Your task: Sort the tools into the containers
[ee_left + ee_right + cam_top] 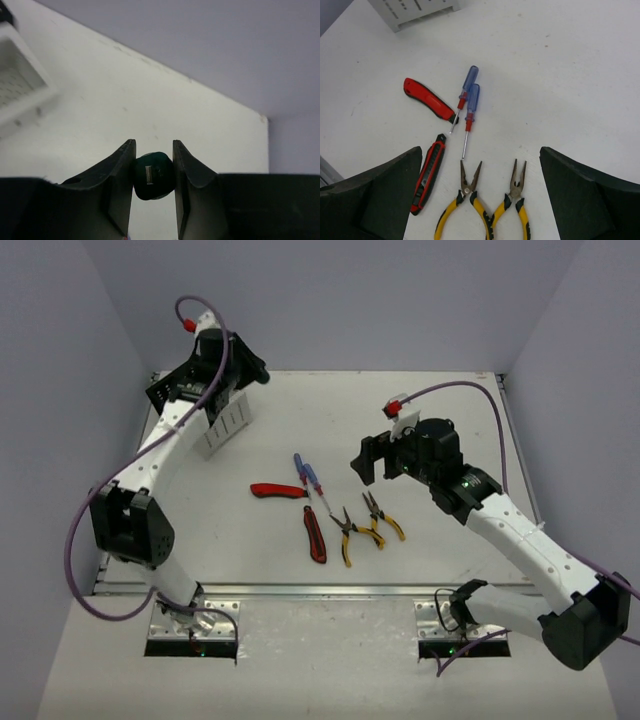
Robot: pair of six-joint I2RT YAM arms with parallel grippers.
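Closest to my left wrist lens are the left gripper's [153, 149] two dark fingers, pinched down to a narrow gap on a stubby green-handled screwdriver [153, 176], whose butt end faces me. I take the pair of blue-handled screwdrivers [471, 95] in the middle of the table [440, 410] as my landmark. They lie side by side, touching or nearly so, with their shafts pointing toward the arm bases. From above, that held green tool is well apart from them, up and to the left, just past the white containers [224, 426] and the black container [163, 390] joined to them. One red-black utility knife [427, 100] lies just left of the blue pair, its nose close to one shaft. The second knife [427, 173] lies left of them too, nearer the bases. Two yellow-handled pliers [466, 199] sit just below the blue pair's tips, noses pointing toward them. The right gripper [481, 160] hangs to the right of the pair with its jaws spread wide and nothing between them.
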